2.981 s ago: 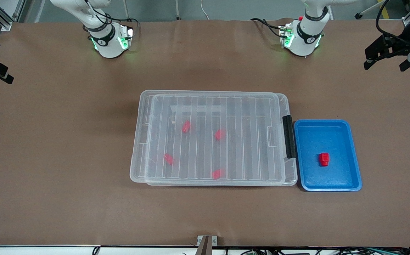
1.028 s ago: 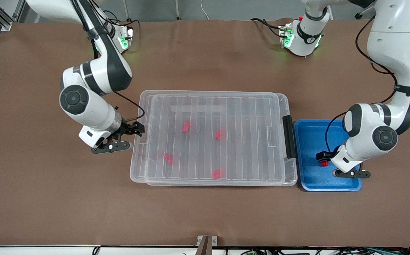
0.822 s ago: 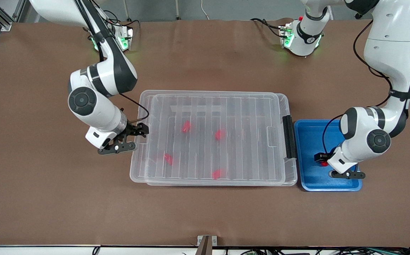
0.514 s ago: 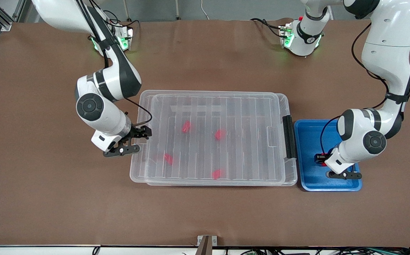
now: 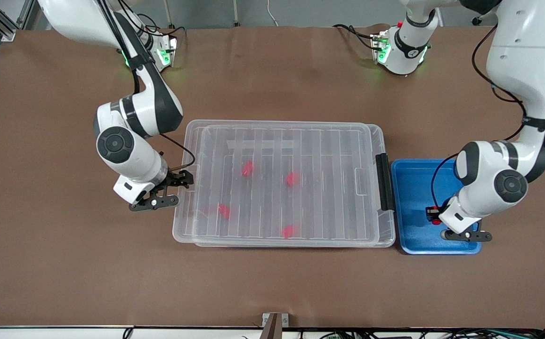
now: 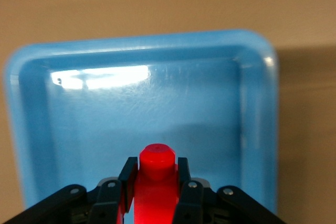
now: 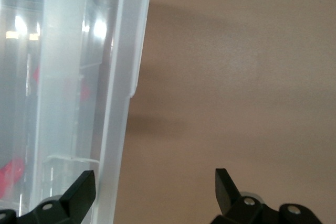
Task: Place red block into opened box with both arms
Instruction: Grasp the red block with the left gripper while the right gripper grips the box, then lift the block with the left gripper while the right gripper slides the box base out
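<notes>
Step in hand: pickup. Left tool [image 6: 155, 192] is raised well above the blue tray [image 5: 409, 235], fingers clamped on the red block [image 6: 155, 174]; block is between the fingers, well clear of the tray floor. Right tool [image 7: 155, 187] stands wide at the end rim of the clear box [image 5: 277, 238], one finger over the rim, holding nothing. The lid [image 5: 300, 141] looks shut on the box. Next, as I judge it: right tool lifts the lid; left carries the block over.

L gripper [image 6: 156, 190] clamped on red block [image 6: 156, 169] over blue tray [image 6: 152, 93].
</notes>
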